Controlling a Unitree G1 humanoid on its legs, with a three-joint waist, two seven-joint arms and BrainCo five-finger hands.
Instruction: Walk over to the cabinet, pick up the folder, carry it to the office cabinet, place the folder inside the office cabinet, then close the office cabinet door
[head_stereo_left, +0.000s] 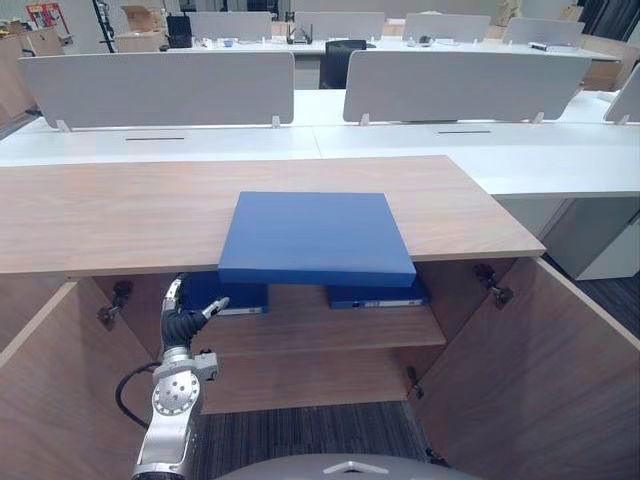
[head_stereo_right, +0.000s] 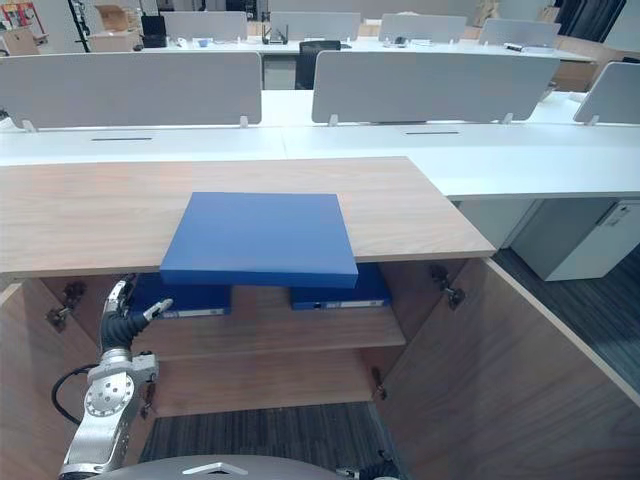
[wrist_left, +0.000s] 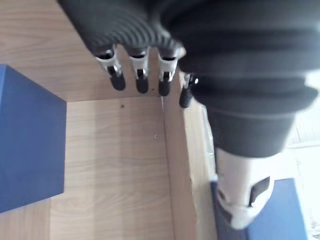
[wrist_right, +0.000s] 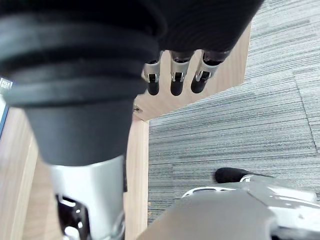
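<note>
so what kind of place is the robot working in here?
Most likely an open-plan office: rows of white desks with grey divider screens, a low wooden cabinet with its doors open and a blue folder on top, and grey carpet.

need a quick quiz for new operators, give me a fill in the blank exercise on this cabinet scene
1. The blue folder lies on ____ of the cabinet, overhanging its front edge.
2. The cabinet doors are ____.
3. On the shelf inside lie ____ more blue folders.
4. The left robot hand holds ____.
Missing words: top; open; two; nothing.
</note>
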